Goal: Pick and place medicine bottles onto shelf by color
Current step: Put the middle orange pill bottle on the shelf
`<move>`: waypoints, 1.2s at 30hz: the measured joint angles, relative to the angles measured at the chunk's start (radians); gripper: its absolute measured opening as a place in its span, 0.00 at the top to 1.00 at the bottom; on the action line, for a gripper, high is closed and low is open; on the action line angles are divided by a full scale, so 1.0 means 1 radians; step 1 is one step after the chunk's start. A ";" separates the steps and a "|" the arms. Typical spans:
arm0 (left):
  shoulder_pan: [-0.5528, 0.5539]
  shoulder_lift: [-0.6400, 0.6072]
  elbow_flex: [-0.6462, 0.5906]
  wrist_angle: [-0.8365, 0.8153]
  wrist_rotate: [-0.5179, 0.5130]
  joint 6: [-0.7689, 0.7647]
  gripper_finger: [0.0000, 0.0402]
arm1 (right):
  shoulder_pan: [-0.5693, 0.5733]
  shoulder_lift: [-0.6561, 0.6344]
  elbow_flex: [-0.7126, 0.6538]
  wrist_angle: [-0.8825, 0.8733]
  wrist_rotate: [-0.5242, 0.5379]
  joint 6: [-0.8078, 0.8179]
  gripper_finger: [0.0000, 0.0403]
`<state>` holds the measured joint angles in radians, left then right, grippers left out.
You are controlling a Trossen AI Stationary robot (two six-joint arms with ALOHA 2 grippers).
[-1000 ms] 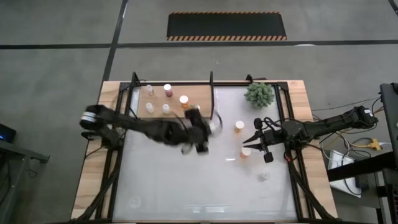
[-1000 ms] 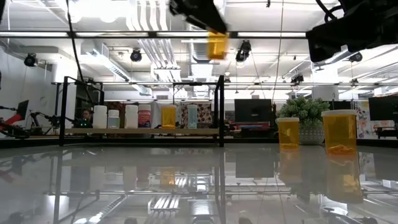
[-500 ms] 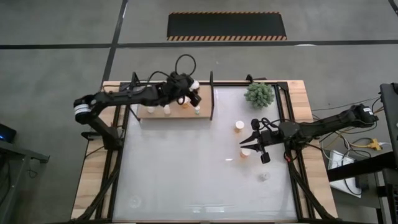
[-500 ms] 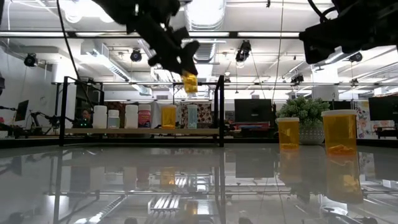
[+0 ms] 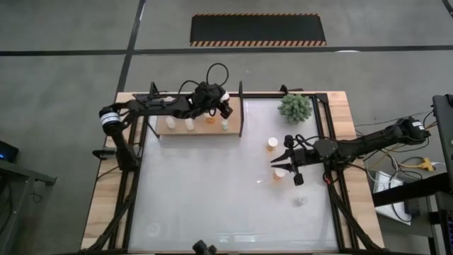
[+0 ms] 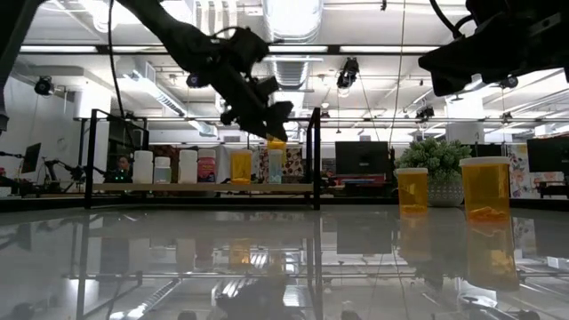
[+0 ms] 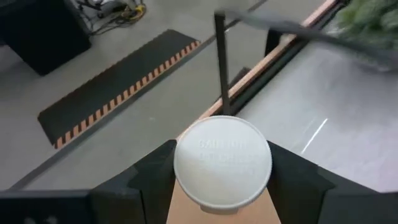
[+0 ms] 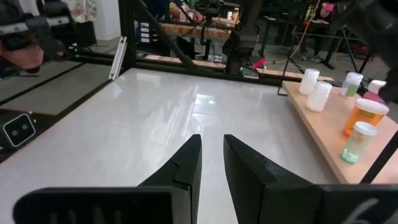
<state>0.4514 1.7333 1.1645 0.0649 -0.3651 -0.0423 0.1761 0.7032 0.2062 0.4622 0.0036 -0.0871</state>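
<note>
The left hand (image 5: 221,108) hangs over the far end of the wooden shelf (image 5: 161,127), clamped on an orange bottle (image 6: 276,142); from table height only the bottle's lower edge peeks out under the dark fingers, and from above its white cap shows at the fingers. The left wrist view shows its round pale cap (image 7: 222,163) pinched between the two fingers, with faint embossed lettering too soft to read. On the flat light-brown board, edged by black bars, stand several small cylinders: white bottles (image 6: 143,167), a reddish one (image 6: 206,168), an orange one (image 6: 241,166) and a pale green one (image 6: 275,166). The right hand (image 5: 283,162) waits low over the glossy white surface (image 5: 212,191), its fingers nearly together with a slim gap and holding nothing, beside two orange bottles (image 5: 272,144). A spiky green plant (image 5: 295,107) stands at the far edge.
</note>
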 joint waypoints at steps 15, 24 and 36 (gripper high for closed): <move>0.020 0.086 0.009 0.027 -0.002 0.033 0.50 | 0.000 -0.001 0.000 0.000 -0.001 0.021 0.85; 0.021 0.086 0.004 0.026 -0.002 0.022 0.50 | 0.000 -0.001 0.000 0.000 -0.001 0.044 0.85; 0.020 0.089 0.003 0.026 0.026 0.019 0.50 | 0.000 -0.001 0.000 0.000 -0.001 0.037 0.85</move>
<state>0.4710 1.8221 1.1671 0.0906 -0.3392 -0.0235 0.1761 0.7017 0.2062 0.4622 0.0025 -0.0503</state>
